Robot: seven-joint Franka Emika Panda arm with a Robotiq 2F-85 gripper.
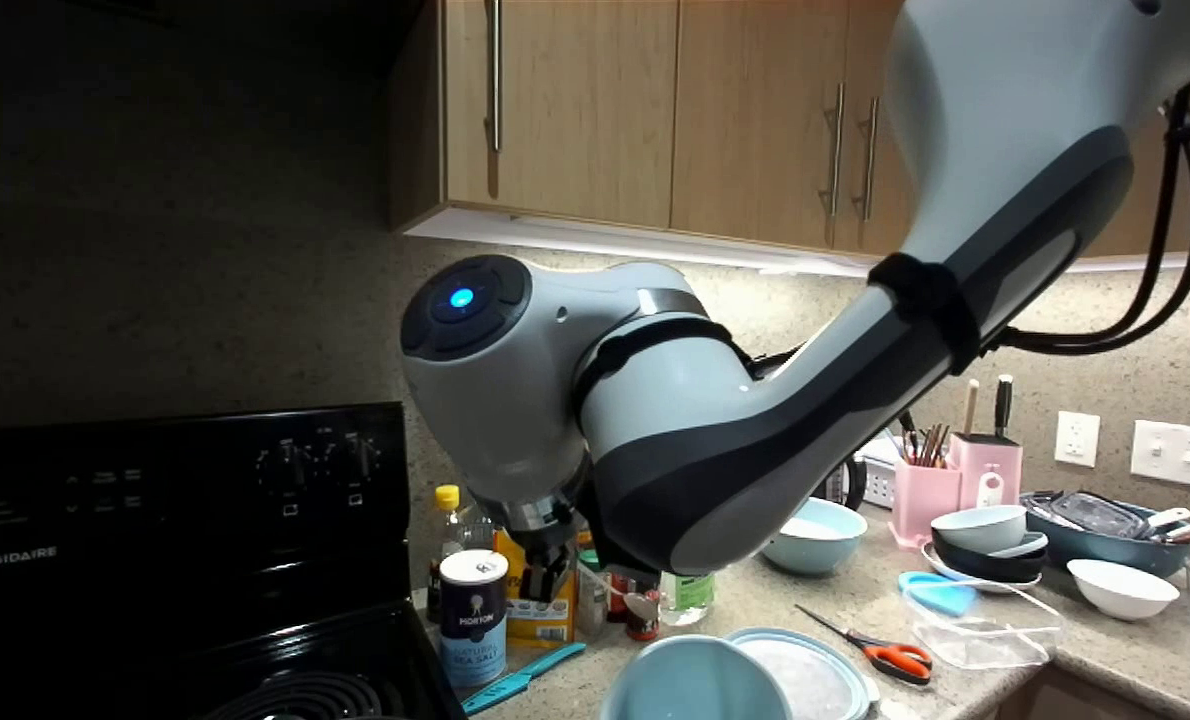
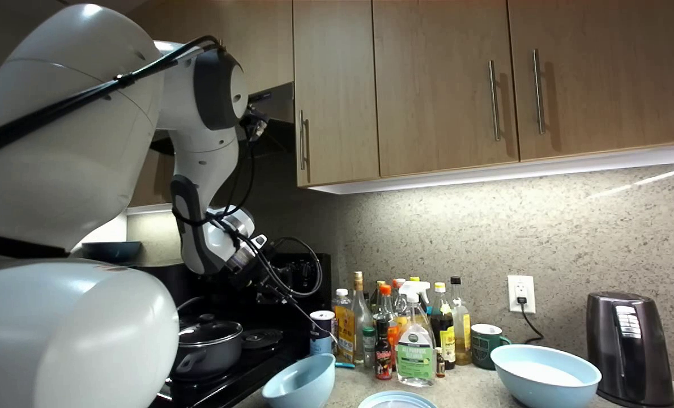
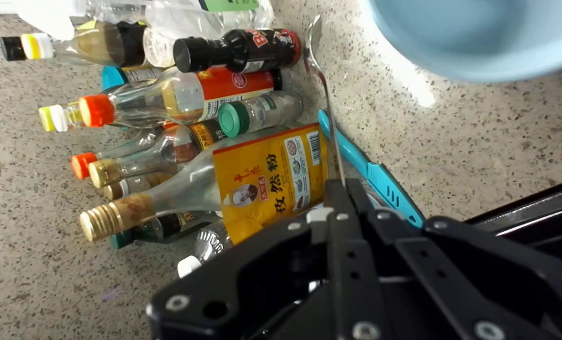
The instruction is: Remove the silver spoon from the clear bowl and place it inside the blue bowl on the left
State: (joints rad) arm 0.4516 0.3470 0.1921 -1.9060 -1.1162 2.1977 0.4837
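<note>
My gripper (image 3: pixel 344 184) is shut on the handle end of the silver spoon (image 3: pixel 328 101). It also shows in both exterior views (image 1: pixel 547 578) (image 2: pixel 280 296). The spoon (image 1: pixel 642 604) (image 2: pixel 314 323) sticks out from the fingertips, in the air above the counter by the bottles. The light blue bowl (image 2: pixel 300 382) stands on the counter beside the stove, its rim slanting. It shows at the bottom of an exterior view (image 1: pixel 695 682) and at the upper right of the wrist view (image 3: pixel 479 38). The spoon is apart from this bowl. A clear container shows at the right of an exterior view.
Bottles and a yellow packet (image 3: pixel 271 182) crowd beside the spoon. A salt can (image 1: pixel 473 615) and teal knife (image 1: pixel 525 678) lie near the stove. A blue-rimmed lid (image 1: pixel 805 670) is beside the bowl. Another blue bowl (image 2: pixel 544 374) stands by the kettle (image 2: pixel 628 345). Scissors (image 1: pixel 885 655) lie farther right.
</note>
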